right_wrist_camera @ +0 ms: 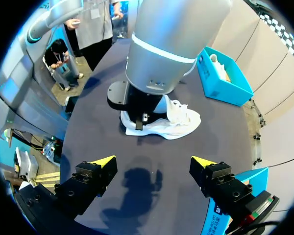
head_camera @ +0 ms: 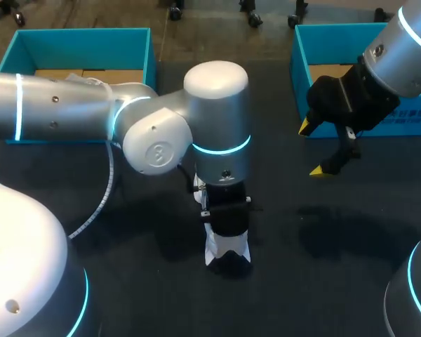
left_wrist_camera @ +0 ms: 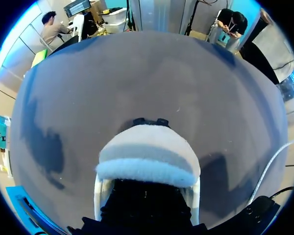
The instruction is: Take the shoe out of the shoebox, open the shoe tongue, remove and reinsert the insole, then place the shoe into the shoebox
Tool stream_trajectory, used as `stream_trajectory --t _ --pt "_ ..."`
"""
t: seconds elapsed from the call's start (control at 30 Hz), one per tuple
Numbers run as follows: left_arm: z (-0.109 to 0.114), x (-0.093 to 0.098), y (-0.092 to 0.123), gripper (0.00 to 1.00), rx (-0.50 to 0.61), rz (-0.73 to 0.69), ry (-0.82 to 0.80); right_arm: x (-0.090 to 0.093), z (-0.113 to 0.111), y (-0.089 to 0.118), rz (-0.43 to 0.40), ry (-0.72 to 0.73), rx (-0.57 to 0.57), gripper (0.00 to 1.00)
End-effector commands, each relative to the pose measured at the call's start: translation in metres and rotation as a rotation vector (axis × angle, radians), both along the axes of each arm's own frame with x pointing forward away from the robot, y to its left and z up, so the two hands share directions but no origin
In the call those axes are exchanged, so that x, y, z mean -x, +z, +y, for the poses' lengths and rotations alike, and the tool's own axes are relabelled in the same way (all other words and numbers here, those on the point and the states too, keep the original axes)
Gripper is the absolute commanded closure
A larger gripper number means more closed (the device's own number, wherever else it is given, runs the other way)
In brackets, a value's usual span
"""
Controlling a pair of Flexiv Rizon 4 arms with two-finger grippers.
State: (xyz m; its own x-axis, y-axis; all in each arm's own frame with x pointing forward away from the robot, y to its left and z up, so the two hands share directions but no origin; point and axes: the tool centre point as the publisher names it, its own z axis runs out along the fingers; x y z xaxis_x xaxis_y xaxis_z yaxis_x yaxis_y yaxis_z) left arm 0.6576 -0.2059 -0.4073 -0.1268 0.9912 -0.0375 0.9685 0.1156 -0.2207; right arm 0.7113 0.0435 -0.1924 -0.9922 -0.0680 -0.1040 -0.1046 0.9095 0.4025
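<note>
Shoe [head_camera: 224, 254], white, lies in the middle of the dark table [head_camera: 161, 295]. It is out of the left shoebox [head_camera: 84, 45] and the right shoebox [head_camera: 337, 42]. The left gripper [head_camera: 226, 214] is down on it; I cannot tell if it has hold. The right gripper [head_camera: 321, 149] hangs wide open, holding nothing.

From the left wrist, the shoe [left_wrist_camera: 147, 156] is just ahead.

From the right wrist, the shoe [right_wrist_camera: 179, 120] lies ahead of the wide-open right gripper [right_wrist_camera: 154, 164], with the left shoebox [right_wrist_camera: 220, 84] beyond.

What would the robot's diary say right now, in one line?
white fabric shoe: lying on dark table | left arm: over shoe | right gripper: open, empty, above table
</note>
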Motion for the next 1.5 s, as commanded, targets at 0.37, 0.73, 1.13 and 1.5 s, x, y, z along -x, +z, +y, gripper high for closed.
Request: stream_trajectory --t 0.37,0.73,1.13,1.5 --pt "0.006 -0.025 -0.016 1.00 -0.030 -0.071 0.018 -0.001 0.001 -0.001 0.000 -0.001 0.003 0.00" --pt "0.005 -0.038 0.016 1.00 0.003 -0.147 0.010 -0.001 0.001 -0.001 0.000 -0.001 0.003 0.00" --pt "0.006 -0.062 0.048 1.00 -0.002 -0.326 0.026 -0.001 0.001 -0.001 0.000 -0.001 0.003 0.00" --pt "0.011 -0.071 0.054 0.51 -0.020 -0.404 0.034 -0.001 0.001 -0.001 0.000 -0.001 0.003 0.00"
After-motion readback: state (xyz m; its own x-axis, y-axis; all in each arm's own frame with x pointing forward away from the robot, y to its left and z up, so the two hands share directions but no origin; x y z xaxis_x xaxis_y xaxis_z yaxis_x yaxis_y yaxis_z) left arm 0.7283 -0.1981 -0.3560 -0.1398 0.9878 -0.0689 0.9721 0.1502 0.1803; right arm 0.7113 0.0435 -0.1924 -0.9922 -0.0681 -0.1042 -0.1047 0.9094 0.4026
